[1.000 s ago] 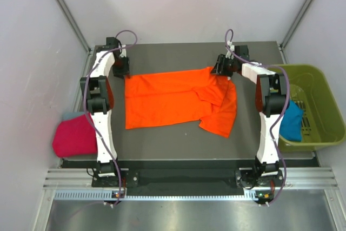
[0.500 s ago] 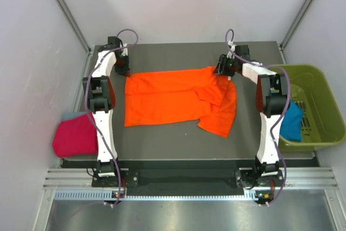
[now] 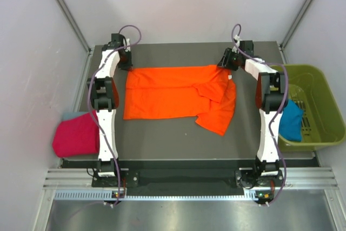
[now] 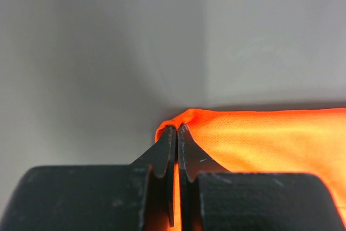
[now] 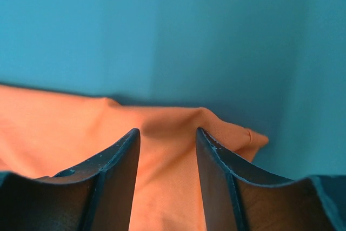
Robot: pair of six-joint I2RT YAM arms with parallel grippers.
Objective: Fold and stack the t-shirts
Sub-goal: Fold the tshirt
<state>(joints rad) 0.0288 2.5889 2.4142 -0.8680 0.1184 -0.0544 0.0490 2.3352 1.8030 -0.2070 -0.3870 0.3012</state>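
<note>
At the far left of the overhead view the magenta-pink tee [image 3: 74, 136] lies folded beside the table's left edge, well apart from my work. My left gripper [image 3: 126, 66] sits at the upper left corner of the orange tee [image 3: 162, 93], and my left wrist view shows those jaws clenched on a pinch of its cloth. The tee stretches left to right across the table [image 3: 162, 139], its long axis running from one gripper to the other and its body spreading down the frame from both. Its right part is rumpled, with a flap sagging toward the lower right. My right gripper [image 3: 227, 63] is at the upper right corner with its jaws apart and the cloth between them unpinched, so I judge that corner needs catching before any fold downward. Farther right, the teal-blue tee [image 3: 292, 121] rests in the olive-green bin [image 3: 319, 79].
</note>
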